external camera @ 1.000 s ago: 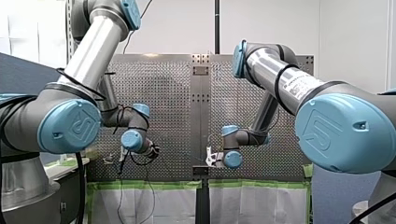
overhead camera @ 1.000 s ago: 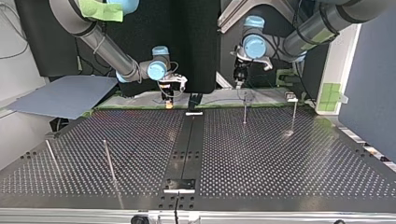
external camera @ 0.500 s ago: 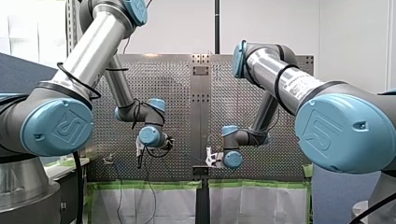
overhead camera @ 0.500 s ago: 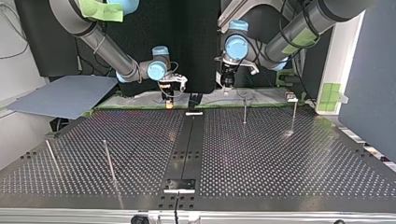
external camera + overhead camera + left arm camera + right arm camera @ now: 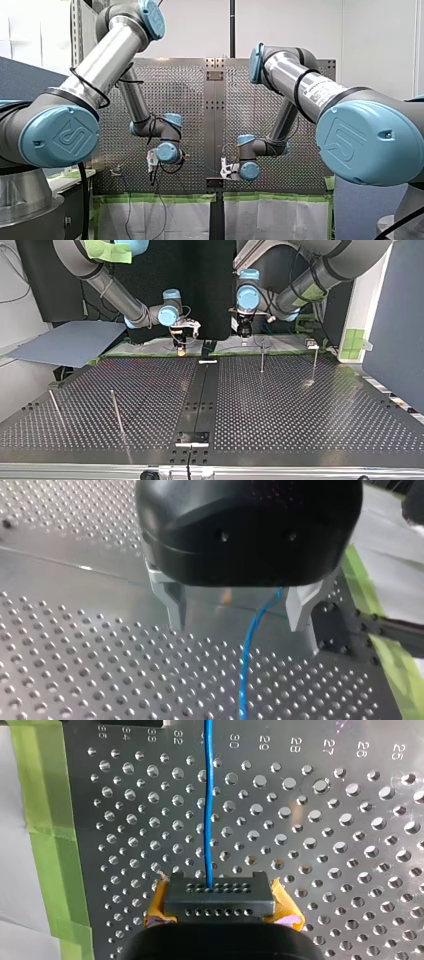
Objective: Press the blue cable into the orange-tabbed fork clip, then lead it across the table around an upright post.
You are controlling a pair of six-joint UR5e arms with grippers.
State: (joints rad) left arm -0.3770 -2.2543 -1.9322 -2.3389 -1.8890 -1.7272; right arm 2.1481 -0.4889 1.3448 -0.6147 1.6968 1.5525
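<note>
**Left pincer (image 5: 240, 625) wide over the cable (image 5: 246, 680); right pincer (image 5: 180, 344) unreadable at the clip (image 5: 220, 902)**

My left pincer's two metal fingers (image 5: 176, 607) stand far apart under its black body. The blue cable comes out from beneath that body between them, nearer the finger on the tape (image 5: 395, 670) side. I see neither finger pinching it. From there it runs on over the holes of the table (image 5: 300, 415) and out of the wrist view. In the top view this pincer hangs at the table's far edge, just right of the centre strip (image 5: 202, 390). A post (image 5: 262, 359) stands near it on the view's right.

I cannot tell whether the right pincer is wide or closed. Its wrist view shows only the dark body low over the clip. The clip is a black block with rows of small holes and an orange tab sticking out at each end. The cable meets its upper face about midway and leaves it in a straight line ahead across the table. Green tape borders the table beside it. In the top view the right pincer hangs at the far edge, left of the centre strip, with orange showing just under its tip.
</note>
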